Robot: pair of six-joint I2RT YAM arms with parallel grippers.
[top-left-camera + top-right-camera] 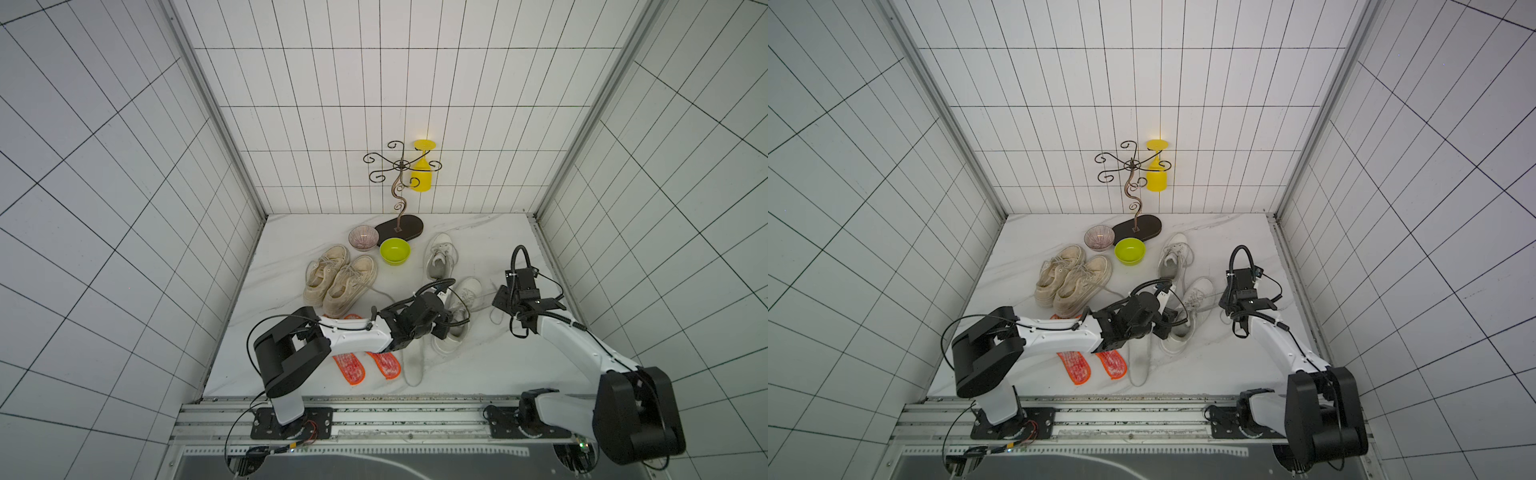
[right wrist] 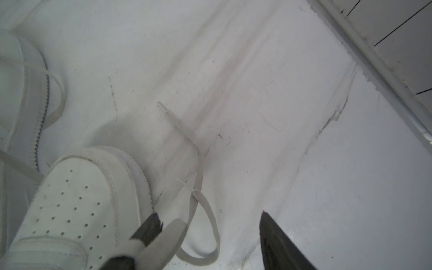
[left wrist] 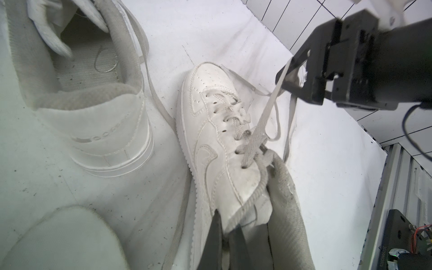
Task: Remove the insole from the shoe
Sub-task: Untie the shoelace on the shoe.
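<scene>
Left pincer is clamped on the collar of the white sneaker at its side, just behind the lace eyelets; the insole lies hidden inside, running toewards. Right pincer, spread with a lace draped over one finger, hangs beside the toe.

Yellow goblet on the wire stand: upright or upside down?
Upside down: the yellow goblet hangs from an arm of the wire stand, foot above, bowl below.
</scene>
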